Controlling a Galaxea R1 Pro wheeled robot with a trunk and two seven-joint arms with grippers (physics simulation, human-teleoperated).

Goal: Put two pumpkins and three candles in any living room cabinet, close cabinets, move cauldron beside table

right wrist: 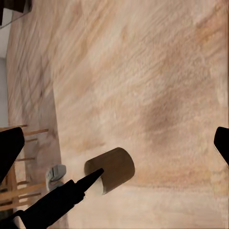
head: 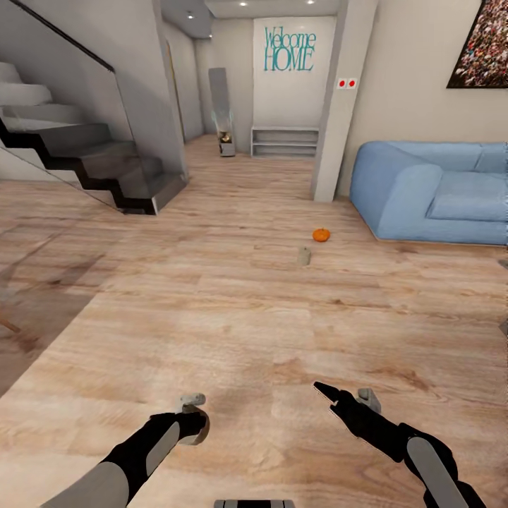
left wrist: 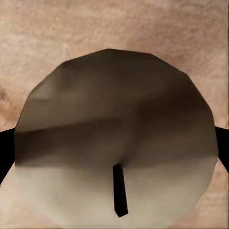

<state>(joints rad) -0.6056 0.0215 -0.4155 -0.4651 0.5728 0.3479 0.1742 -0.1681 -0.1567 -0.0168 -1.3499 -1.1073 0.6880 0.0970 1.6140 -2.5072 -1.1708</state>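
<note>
A grey-brown candle (left wrist: 114,138) is pinched in the jaws of the left gripper (head: 192,418), its round end face and dark wick seen close in the left wrist view, while the jaws of the right gripper (head: 337,395) are spread with nothing between them. Farther out on the wooden floor (head: 233,317), a second candle (head: 304,257) and an orange pumpkin (head: 322,235) are seen near each other, short of the blue sofa (head: 430,190). One candle is judged collected but not yet stowed; the other pieces, the cabinet closing and the cauldron are judged still outstanding.
</note>
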